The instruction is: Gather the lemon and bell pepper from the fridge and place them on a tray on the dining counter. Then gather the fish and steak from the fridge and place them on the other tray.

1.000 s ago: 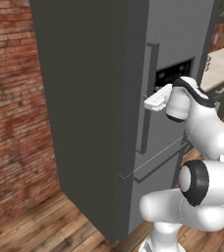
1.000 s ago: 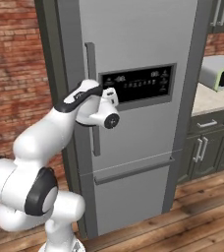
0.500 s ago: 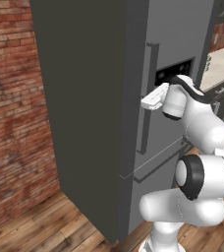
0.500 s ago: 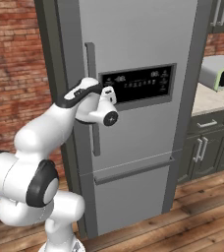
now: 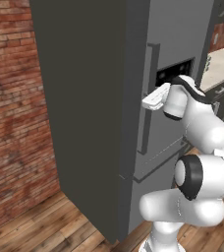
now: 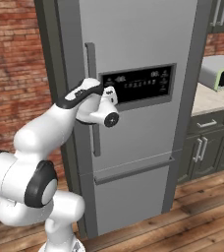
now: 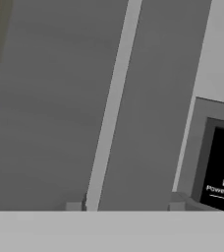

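Note:
The tall grey fridge (image 5: 99, 98) (image 6: 133, 44) stands with its doors shut, so the lemon, bell pepper, fish and steak are hidden. The trays and the dining counter are out of view. My gripper (image 5: 151, 101) (image 6: 95, 93) is at the long vertical handle (image 5: 144, 128) (image 6: 96, 142), about halfway up it and left of the dark display panel (image 6: 138, 84). In the hand view the handle (image 7: 111, 108) runs between my two fingertips (image 7: 74, 204), close to the right one. The gripper (image 7: 126, 205) is open, with a gap on the handle's left side.
A red brick wall (image 5: 11, 123) (image 6: 11, 74) stands left of the fridge. To the right are grey base cabinets (image 6: 207, 142) under a pale worktop carrying a small appliance (image 6: 222, 71). The floor (image 6: 182, 226) is wooden.
The hand has stayed at the fridge handle while the elbow rose slightly. The fridge door has not moved.

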